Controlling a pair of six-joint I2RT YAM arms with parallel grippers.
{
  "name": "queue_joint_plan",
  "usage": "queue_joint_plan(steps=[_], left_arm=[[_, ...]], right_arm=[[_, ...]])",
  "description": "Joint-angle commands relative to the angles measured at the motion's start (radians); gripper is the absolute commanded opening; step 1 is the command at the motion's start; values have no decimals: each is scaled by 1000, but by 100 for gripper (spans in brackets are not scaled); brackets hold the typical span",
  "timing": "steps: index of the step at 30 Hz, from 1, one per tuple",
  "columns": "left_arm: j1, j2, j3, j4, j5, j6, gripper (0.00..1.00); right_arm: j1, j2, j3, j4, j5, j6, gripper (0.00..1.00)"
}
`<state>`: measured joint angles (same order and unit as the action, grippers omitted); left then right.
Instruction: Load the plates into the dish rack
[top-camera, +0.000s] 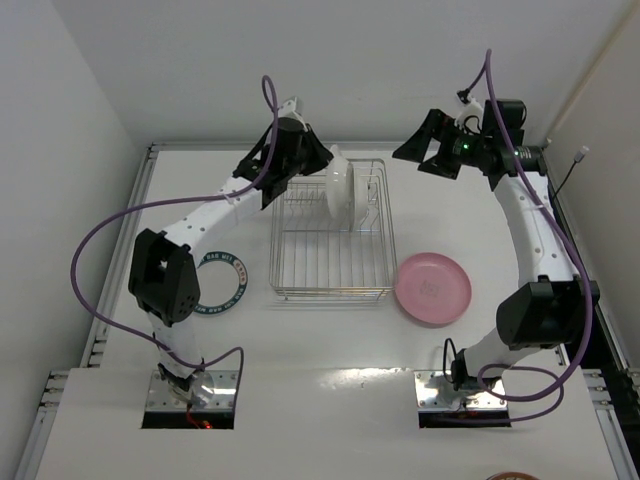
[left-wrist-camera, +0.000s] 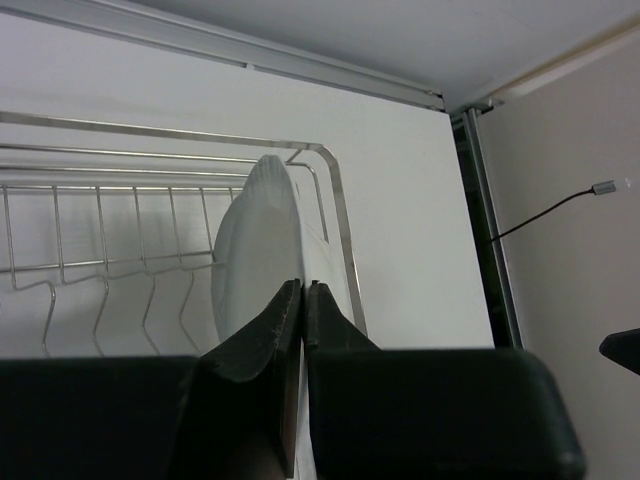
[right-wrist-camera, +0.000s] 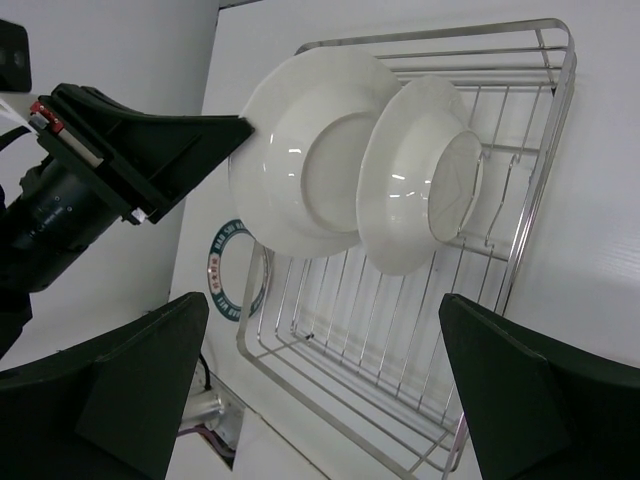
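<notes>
The silver wire dish rack (top-camera: 330, 262) stands mid-table. Two white plates stand upright at its far end. My left gripper (top-camera: 318, 160) is shut on the rim of the larger white plate (top-camera: 338, 178); in the left wrist view the plate (left-wrist-camera: 258, 250) runs edge-on between my fingers (left-wrist-camera: 285, 315). The second white plate (top-camera: 364, 203) stands just beside it. The right wrist view shows both plates (right-wrist-camera: 300, 160) (right-wrist-camera: 420, 180) in the rack (right-wrist-camera: 545, 150). The pink plate (top-camera: 432, 288) lies right of the rack. The blue-lettered plate (top-camera: 218, 283) lies left, partly under my left arm. My right gripper (top-camera: 428, 148) is open and empty, raised beyond the rack's right side.
The table's back wall and a metal rail (top-camera: 250, 146) run just behind the rack. A side wall with a dangling cable (top-camera: 570, 172) stands at the right. The near part of the rack holds nothing.
</notes>
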<state>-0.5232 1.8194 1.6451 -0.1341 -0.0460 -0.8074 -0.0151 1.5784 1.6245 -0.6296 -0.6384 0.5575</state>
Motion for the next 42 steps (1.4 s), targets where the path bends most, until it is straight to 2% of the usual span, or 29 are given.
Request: queue_joint_plan(steps=[1, 8, 14, 23, 29, 32, 33, 34, 36, 38, 39, 41, 42], left_arm=[[-14, -6, 4, 85, -26, -53, 0], [-14, 3, -37, 85, -57, -92, 0], [-41, 12, -47, 21, -162, -110, 0], [-113, 116, 93, -102, -328, 23, 0], [-113, 136, 93, -102, -309, 53, 0], [-113, 136, 84, -76, -258, 80, 17], [-113, 136, 109, -76, -218, 80, 30], [-113, 145, 120, -76, -198, 89, 37], [-113, 146, 140, -67, -129, 103, 47], [-113, 135, 154, -56, -104, 103, 63], [-113, 135, 154, -56, -85, 112, 77], [-113, 123, 154, -56, -75, 122, 81], [-113, 106, 145, -56, -75, 135, 87]], right_arm=[[-9, -15, -2, 13, -27, -11, 100], [-19, -15, -11, 4, -27, -11, 100], [-19, -15, -11, -5, -27, -21, 100], [-28, -24, -29, -5, -46, -21, 100], [-28, -34, -29, -15, -55, -21, 100], [-28, -34, -29, -15, -55, -30, 100], [-28, -34, -29, -15, -55, -30, 100], [-28, -34, -29, -15, -55, -30, 100], [-28, -34, -38, -15, -55, -30, 100], [-28, -43, -38, -15, -41, -30, 100], [-28, -43, -38, -15, -41, -30, 100], [-28, -43, -38, -15, -32, -30, 100], [-28, -43, -38, -15, -23, -30, 100]])
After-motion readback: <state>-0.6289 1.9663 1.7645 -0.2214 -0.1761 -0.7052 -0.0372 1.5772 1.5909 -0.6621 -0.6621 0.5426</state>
